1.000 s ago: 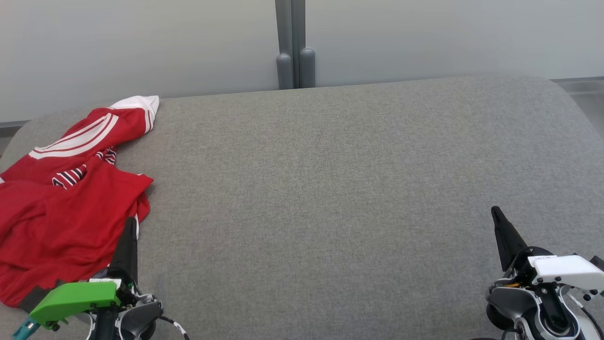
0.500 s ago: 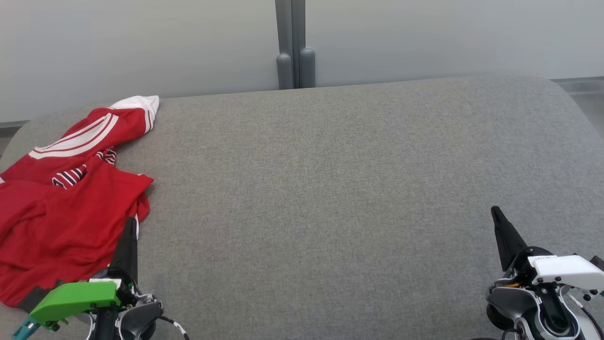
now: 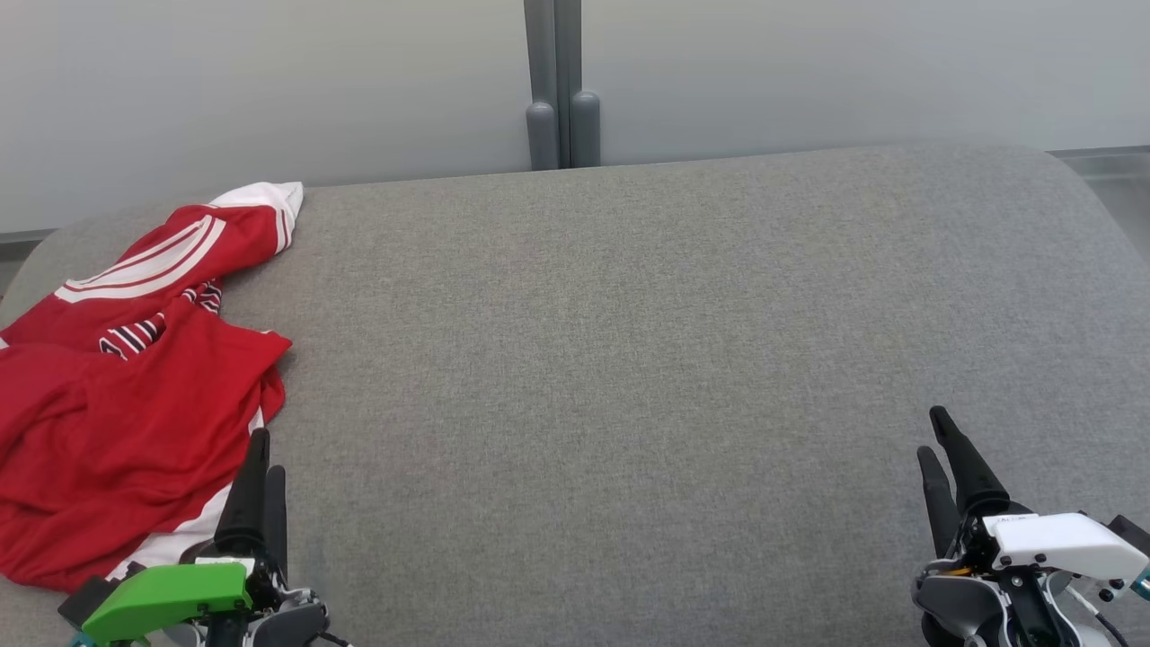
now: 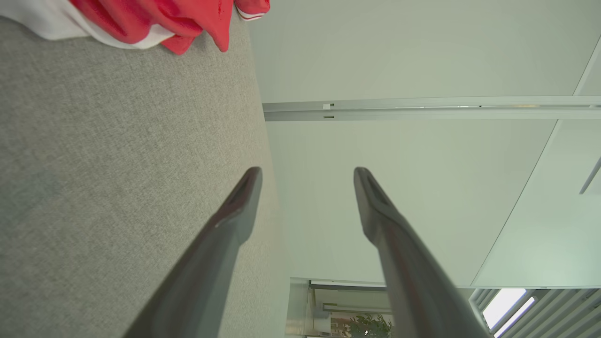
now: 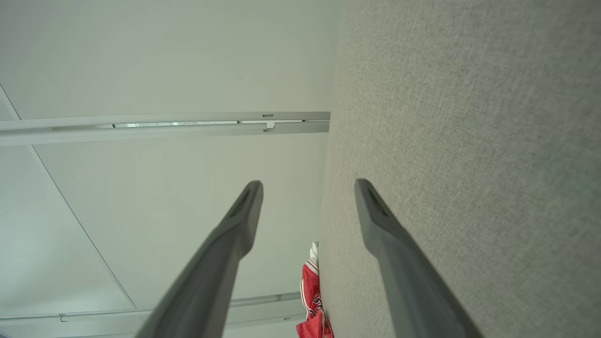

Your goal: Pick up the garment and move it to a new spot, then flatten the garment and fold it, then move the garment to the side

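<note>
Head view: crumpled red-and-white jersey (image 3: 126, 404) at ten o'clock. On my left gripper (image 3: 268, 452) and right gripper (image 3: 931, 433) the fingers are spread, empty. I'd pinch a thick fold.

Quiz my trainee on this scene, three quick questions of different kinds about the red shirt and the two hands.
1. True or false: the left hand is gripping the shirt.
2. Where on the grey cushion does the shirt lie? A: the middle. B: the robot's left end. C: the robot's right end.
3. Fill in: the right hand is ____ (open or shut).

Key
1. False: its fingers stand apart and empty, beside the shirt's edge.
2. B.
3. Open, over bare cushion.
</note>
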{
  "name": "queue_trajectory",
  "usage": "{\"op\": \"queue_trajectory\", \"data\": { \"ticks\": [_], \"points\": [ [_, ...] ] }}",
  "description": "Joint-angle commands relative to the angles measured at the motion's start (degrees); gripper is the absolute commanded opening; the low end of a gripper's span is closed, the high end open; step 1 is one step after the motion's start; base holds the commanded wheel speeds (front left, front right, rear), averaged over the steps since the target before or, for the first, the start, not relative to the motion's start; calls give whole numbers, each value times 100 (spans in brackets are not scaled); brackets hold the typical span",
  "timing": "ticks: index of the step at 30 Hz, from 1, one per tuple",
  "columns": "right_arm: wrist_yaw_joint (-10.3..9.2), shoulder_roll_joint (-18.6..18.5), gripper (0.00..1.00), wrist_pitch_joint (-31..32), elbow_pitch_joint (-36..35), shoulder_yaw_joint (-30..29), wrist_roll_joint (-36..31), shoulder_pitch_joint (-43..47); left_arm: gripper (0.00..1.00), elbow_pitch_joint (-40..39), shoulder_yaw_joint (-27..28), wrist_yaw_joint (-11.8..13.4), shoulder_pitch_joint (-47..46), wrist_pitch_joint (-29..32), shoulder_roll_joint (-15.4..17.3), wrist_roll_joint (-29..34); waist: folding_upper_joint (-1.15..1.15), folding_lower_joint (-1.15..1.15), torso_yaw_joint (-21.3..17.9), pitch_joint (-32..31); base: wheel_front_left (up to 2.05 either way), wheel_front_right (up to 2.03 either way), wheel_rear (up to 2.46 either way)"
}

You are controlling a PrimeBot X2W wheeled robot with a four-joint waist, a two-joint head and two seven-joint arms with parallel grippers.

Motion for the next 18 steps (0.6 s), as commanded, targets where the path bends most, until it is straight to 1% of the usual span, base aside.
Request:
{"op": "queue_trajectory", "data": {
  "ticks": [1, 5, 6, 8, 15, 18],
  "points": [
    [2, -35, 100, -98, -153, 39, -210, -26, 100, -124, -62, -8, -16, -87, 46, 128, 0, 0, 0, 1, 0, 0, 0],
    [2, -39, 100, -210, -252, 46, -698, -6, 100, -120, -164, -9, 3, -210, 112, 402, 0, 0, 0, 2, 0, 0, 0],
    [2, -39, 100, -210, -252, 46, -698, -6, 100, -120, -164, -9, 3, -210, 112, 402, 0, 0, 0, 2, 0, 0, 0],
    [2, -40, 100, -264, -321, 62, -1030, 1, 100, -107, -195, -10, 5, -266, 128, 579, 0, 0, 1, 2, 0, 0, 0],
    [2, -46, 100, -446, -592, 130, -2378, 29, 100, -136, -217, 40, 11, -434, 138, 1509, 0, 0, 5, 2, 0, 0, 0],
    [2, -48, 100, -519, -675, 157, -2844, 55, 100, -156, -216, 65, 31, -501, 121, 1944, 0, 0, 5, 1, 0, 0, 0]
  ]
}}
